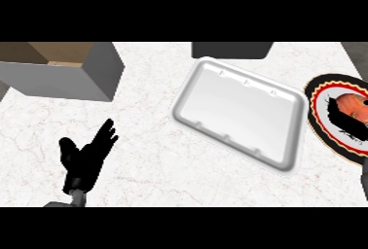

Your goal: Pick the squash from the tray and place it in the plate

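Grey box [61, 73] sat far left on the marble counter [144, 160]. Left hand [82, 158] rested low on the left, fingers straight and spread, holding nothing. White tray [241, 114] lay mid-counter, tilted. At the right edge the right hand [338, 114] was over the plate [320, 124], fingers curled on the orange squash [354, 106].

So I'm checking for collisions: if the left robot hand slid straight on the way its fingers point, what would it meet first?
The left robot hand points up and slightly right. Bare counter lies ahead; the first thing in line looks like the grey box, though depth is unclear.
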Controlling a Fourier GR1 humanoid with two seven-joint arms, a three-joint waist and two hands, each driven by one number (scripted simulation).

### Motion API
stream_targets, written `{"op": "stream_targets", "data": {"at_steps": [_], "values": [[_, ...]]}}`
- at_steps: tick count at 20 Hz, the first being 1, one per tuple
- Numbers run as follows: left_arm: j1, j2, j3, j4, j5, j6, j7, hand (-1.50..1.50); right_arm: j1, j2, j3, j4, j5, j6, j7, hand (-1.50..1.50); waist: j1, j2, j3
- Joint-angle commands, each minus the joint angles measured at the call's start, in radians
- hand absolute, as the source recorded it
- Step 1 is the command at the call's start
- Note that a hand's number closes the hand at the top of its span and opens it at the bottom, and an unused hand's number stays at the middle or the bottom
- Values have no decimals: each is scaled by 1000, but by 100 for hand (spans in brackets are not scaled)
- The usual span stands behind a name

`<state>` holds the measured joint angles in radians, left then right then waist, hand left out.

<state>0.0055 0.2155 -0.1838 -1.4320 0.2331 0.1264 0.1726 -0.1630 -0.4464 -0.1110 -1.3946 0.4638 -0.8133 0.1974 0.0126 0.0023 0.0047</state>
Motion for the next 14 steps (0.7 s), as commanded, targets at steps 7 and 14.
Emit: {"op": "stream_targets", "data": {"at_steps": [7,14], "values": [[-56,-25,12,29,-18,14,48,0,-247,-125,-268,581,-312,154,-520,150,7,7,-1],[-43,-32,-16,17,-34,4,45,0,-326,-230,-174,912,-185,337,-373,-150,47,22,0]]}}
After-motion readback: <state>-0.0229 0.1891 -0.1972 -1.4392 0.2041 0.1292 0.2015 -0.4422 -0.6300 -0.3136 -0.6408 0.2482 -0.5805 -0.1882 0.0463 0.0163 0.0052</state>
